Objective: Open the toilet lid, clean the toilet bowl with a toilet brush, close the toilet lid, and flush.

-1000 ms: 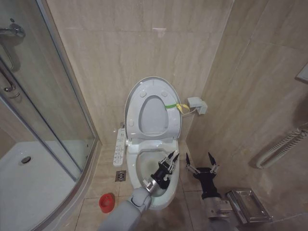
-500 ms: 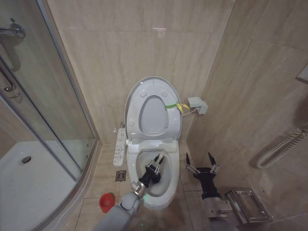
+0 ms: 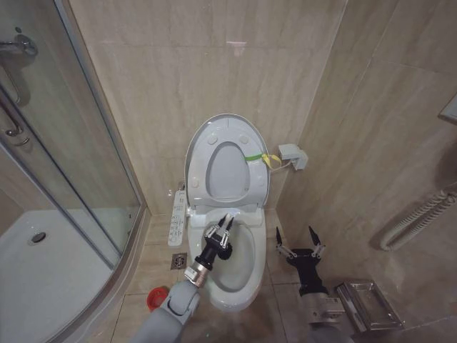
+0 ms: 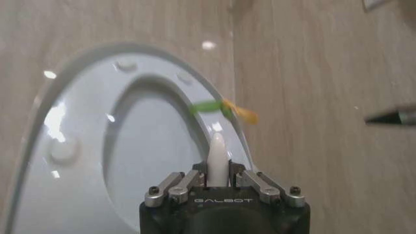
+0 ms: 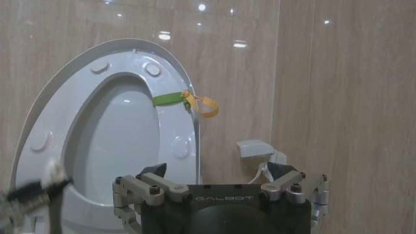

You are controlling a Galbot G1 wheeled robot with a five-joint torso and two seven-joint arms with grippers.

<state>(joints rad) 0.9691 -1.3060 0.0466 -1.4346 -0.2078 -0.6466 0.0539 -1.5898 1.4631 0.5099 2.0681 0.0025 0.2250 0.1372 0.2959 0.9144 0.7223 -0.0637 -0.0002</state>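
Shifted from the bowl's right front toward its left rear, the left gripper [image 3: 223, 223] now sits over the toilet bowl [image 3: 243, 286], below the raised toilet lid [image 3: 193, 153]. Its fingers clamp the toilet brush [image 4: 217, 158] handle (long axis running straight out between them); the open right gripper [image 3: 298, 240] idles beside the bowl.

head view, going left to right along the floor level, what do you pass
shower tray → red cup → floor drain → left claw holding the toilet brush over the toilet bowl → right claw, open → metal holder
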